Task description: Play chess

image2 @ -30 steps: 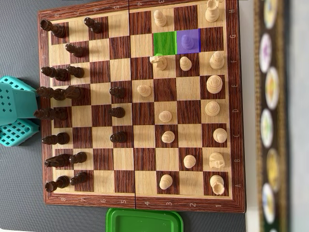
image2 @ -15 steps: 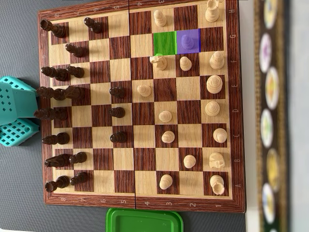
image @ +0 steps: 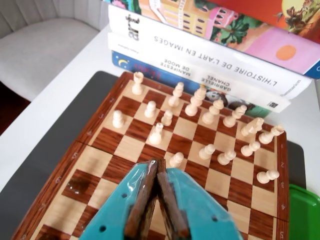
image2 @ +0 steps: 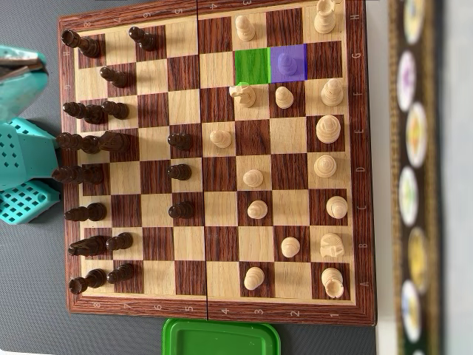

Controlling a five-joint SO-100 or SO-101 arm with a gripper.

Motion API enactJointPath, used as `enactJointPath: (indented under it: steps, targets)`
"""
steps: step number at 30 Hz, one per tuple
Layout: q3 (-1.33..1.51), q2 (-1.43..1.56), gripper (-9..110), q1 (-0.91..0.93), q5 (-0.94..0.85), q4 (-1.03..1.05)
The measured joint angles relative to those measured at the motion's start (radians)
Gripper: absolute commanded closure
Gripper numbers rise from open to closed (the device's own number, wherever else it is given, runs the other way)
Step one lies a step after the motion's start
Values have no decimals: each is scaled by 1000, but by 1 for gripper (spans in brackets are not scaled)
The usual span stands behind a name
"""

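The gripper (image: 159,167) is teal with brown wooden finger liners; in the wrist view its jaws are pressed together at the tips and hold nothing. In the overhead view the gripper (image2: 22,70) enters at the left edge, outside the chessboard (image2: 214,312).

The light chess pieces stand ahead of the closed jaws in the wrist view, towards the far edge of the board. The nearest, a light pawn (image: 176,159), sits just beyond the jaw tips. A stack of books (image: 210,55) lies past the far edge of the board.

In the overhead view the dark pieces (image2: 92,115) occupy the board side closest to the jaws. A blue-shaded square holds a pawn (image2: 290,66), with a green-shaded square (image2: 252,65) adjoining it on the jaw side; both lie well apart from the jaws. A green container (image2: 222,337) sits at the bottom edge.
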Motion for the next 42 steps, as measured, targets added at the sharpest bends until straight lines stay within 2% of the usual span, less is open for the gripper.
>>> enactJointPath:
  steps: [10,33,37,42]
  targets:
    - [-239,-299,100,-2,0,232]
    - [-463,-819,99,-8,43,239]
    - [-518,-893,94,-8,43,239]
    - [-552,-959,92,-17,43,238]
